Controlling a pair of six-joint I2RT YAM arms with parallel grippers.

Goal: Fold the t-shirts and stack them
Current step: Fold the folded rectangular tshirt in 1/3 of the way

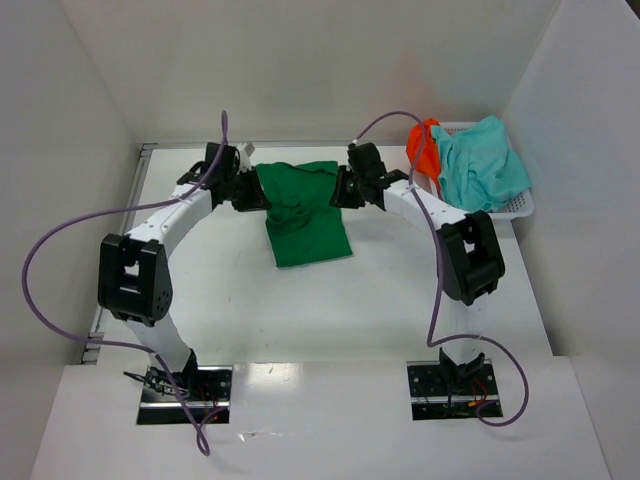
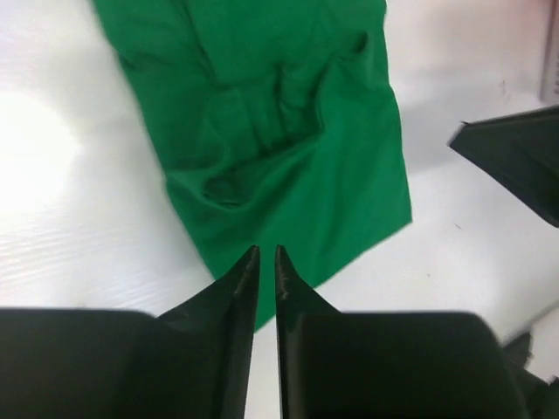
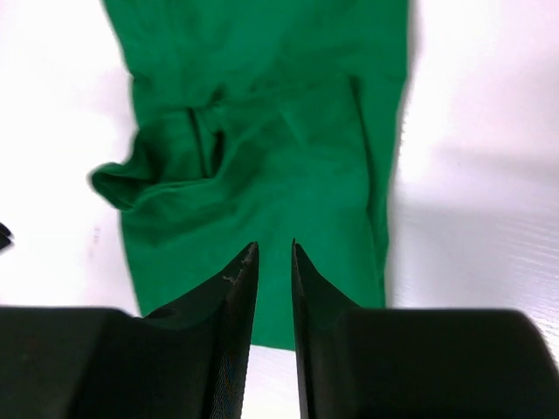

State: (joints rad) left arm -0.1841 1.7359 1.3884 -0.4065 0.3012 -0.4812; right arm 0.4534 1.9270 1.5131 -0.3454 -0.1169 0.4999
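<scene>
Tabletop [image 1: 300,320], white. Dark green t-shirt [image 1: 305,215] lies at centre-far, partly bunched, creased in the middle, its lower hem spread flat toward the arms. White mesh basket [image 1: 520,208] sits at the far right corner and holds the teal t-shirt [image 1: 485,165] and the orange t-shirt [image 1: 425,148], both crumpled.

Judgement: the cloth is light, limp and not fragile. It will sag and drag, so pinch it at corners or hem edges, one per arm.

Left gripper [image 1: 250,192] is at the green shirt's left side and right gripper [image 1: 345,188] at its right side. In both wrist views the jaws are drawn to a narrow slit over the cloth, with nothing visible between them.
</scene>
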